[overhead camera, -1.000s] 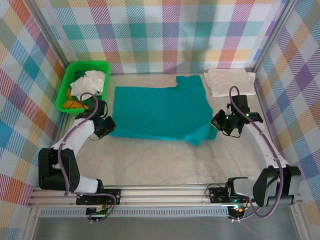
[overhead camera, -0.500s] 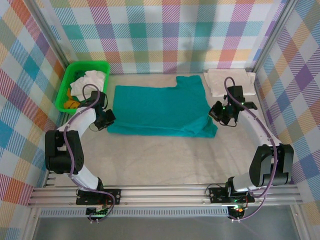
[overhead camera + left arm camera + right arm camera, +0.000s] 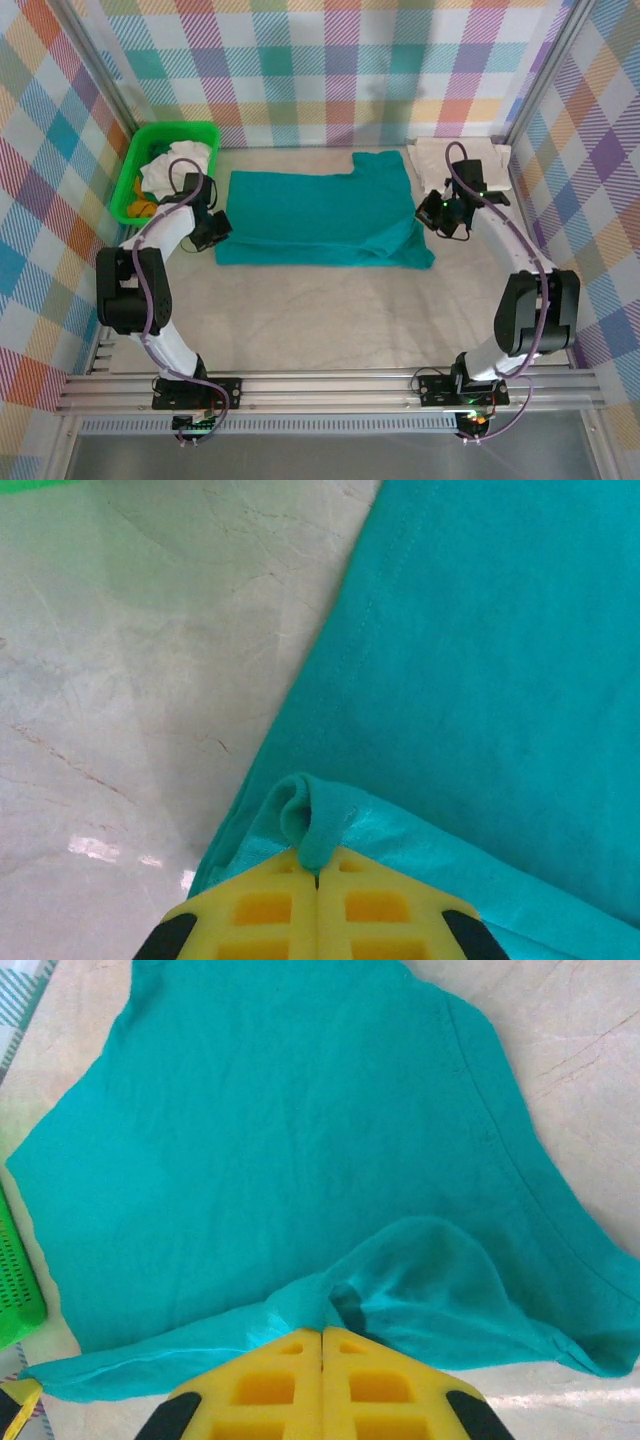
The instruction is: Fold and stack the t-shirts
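One teal t-shirt (image 3: 320,215), one cream t-shirt (image 3: 440,160), one white t-shirt (image 3: 182,160), one orange t-shirt (image 3: 147,208), one green basket (image 3: 175,127).

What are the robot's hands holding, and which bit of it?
Both hold the teal t-shirt: the left gripper pinches a fold at its left edge, the right gripper a bunched fold at its right edge.

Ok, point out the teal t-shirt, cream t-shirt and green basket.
teal t-shirt (image 3: 310,215), top external view, mid body
cream t-shirt (image 3: 428,160), top external view, left part
green basket (image 3: 185,130), top external view, far rim
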Tool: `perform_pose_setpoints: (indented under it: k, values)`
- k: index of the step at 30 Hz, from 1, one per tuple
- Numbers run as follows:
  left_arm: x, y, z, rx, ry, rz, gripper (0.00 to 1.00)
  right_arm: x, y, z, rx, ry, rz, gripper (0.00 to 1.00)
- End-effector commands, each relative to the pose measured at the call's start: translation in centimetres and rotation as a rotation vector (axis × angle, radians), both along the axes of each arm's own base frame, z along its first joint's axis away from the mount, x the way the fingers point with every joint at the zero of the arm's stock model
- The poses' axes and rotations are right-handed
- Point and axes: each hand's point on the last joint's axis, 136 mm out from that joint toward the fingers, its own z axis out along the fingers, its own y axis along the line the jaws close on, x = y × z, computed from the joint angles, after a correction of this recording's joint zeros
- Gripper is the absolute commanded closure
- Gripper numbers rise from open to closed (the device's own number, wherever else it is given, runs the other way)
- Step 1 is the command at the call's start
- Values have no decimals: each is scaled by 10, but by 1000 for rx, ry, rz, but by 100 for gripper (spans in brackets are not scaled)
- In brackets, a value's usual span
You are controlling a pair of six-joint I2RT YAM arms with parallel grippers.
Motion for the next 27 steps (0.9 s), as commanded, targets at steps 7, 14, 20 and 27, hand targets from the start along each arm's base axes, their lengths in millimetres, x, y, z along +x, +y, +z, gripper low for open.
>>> perform_pose_setpoints:
  k: [7,14,20,27]
  values:
    - [28,12,-11,49,41,-8,100,42,7,4,34,-50,20,100]
    - [72,14,17,60,-9,-10,54,93,14,37,69,-120,17,65]
    - [64,-2,70,30,-153,-27,43,92,18,80,82,-229,55,65]
    - [0,-26,34,-20,-105,-66,49,7,17,10,91,-81,55,65]
